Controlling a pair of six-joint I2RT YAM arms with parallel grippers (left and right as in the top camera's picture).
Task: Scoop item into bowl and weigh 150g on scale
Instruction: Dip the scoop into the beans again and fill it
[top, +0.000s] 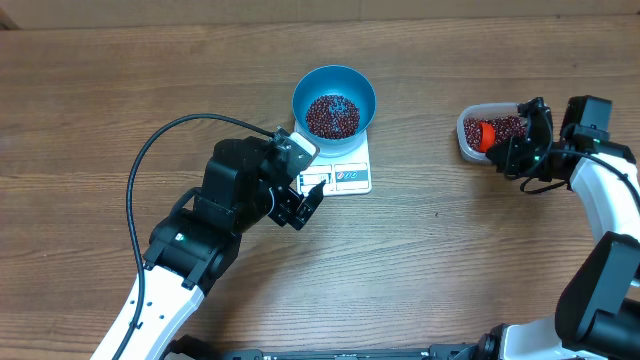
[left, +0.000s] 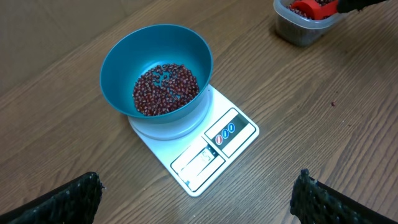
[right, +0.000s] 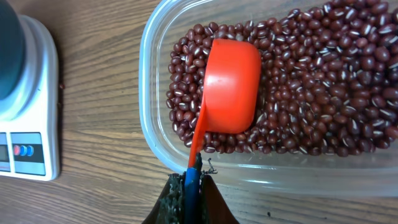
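Observation:
The blue bowl (top: 334, 98) stands on the white scale (top: 348, 172) and holds a heap of dark red-brown beans (top: 331, 115); the left wrist view shows the same bowl (left: 157, 70), beans (left: 165, 89) and scale (left: 211, 149). My left gripper (top: 305, 204) hovers open just in front of the scale, its fingers (left: 68, 199) wide apart and empty. My right gripper (right: 189, 190) is shut on the blue handle of the red scoop (right: 229, 86), whose cup lies bottom-up on the beans (right: 323, 93) in the clear tub (right: 155, 130).
The clear tub (top: 470, 135) sits at the far right of the wooden table, well apart from the scale. A black cable (top: 150, 160) loops over the left arm. The scale's display and buttons (left: 225, 131) face the left gripper.

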